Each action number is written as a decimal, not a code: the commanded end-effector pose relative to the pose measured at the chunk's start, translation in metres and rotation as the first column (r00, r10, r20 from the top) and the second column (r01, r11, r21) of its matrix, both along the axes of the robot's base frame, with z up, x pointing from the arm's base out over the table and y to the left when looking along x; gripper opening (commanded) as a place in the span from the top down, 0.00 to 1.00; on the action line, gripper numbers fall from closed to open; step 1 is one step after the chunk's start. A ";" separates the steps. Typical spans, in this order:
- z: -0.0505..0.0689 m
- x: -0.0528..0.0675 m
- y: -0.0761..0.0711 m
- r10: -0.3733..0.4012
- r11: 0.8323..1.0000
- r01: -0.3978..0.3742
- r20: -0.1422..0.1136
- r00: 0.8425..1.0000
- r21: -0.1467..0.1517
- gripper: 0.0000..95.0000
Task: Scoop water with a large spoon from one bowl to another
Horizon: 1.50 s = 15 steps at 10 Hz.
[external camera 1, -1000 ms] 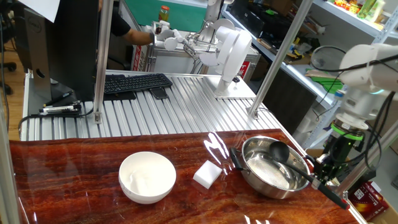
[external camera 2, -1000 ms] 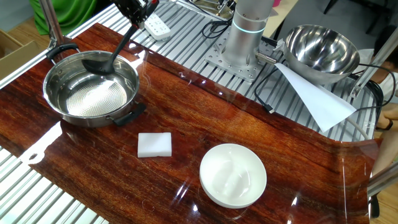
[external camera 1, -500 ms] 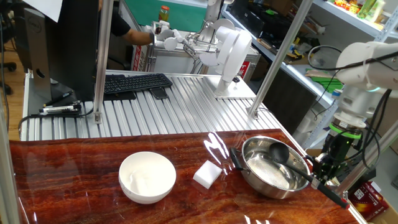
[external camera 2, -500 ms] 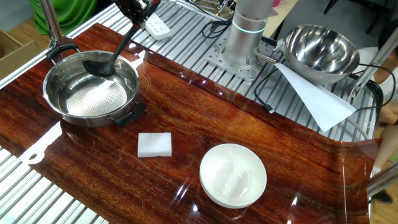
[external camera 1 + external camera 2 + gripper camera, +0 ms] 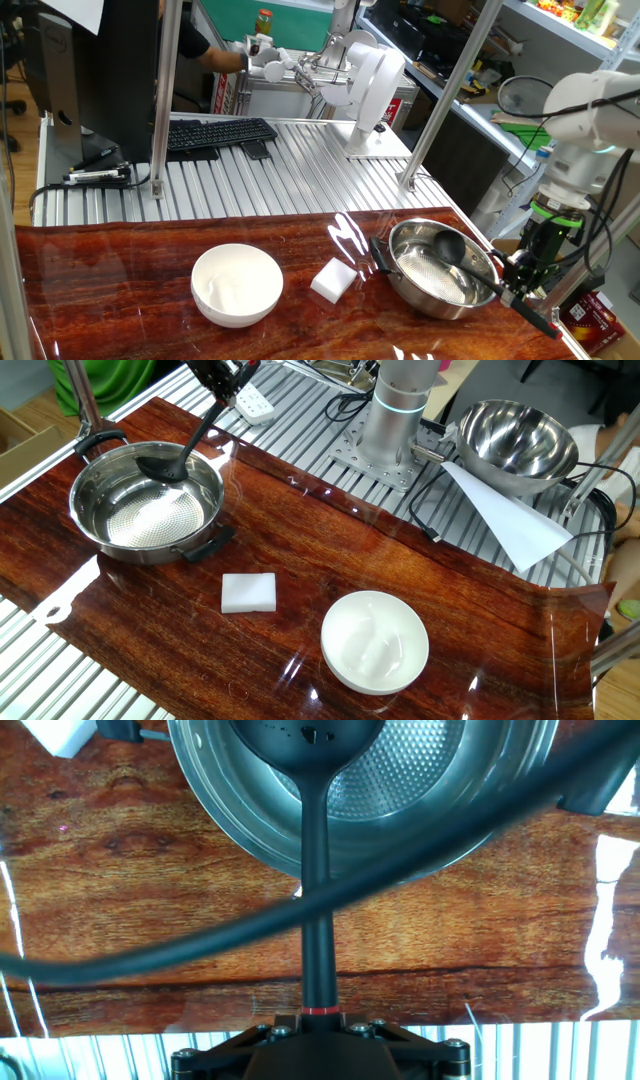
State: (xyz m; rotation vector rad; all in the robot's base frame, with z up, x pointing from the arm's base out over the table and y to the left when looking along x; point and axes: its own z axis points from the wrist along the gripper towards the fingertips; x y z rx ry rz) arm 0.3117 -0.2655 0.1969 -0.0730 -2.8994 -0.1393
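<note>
No legible text, labels, brands or numbers in any view except a DELL logo; packaging at the frame edges is too blurred to read.

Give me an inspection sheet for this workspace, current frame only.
Surface: glossy wooden tabletop, glare streaks, ribbed metal deck behind.
Job's things: ladle cup sits in the steel bowl, handle angled up over the rim; white bowl stands apart; water not discernible.
Clutter: white block between the bowls; second steel bowl and paper sheet on the deck.
End effector: shut on the ladle's handle end, near the red mark.
Cables: black cable crosses the hand view.
Surroundings: keyboard, shelving.
</note>
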 end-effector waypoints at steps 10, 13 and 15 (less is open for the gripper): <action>0.000 0.001 -0.002 0.004 1.000 -0.004 -0.002 1.000 0.003 1.00; 0.000 0.001 -0.002 0.013 1.000 -0.013 -0.029 1.000 -0.012 1.00; 0.000 0.001 -0.002 0.027 0.999 -0.029 -0.040 0.999 -0.039 1.00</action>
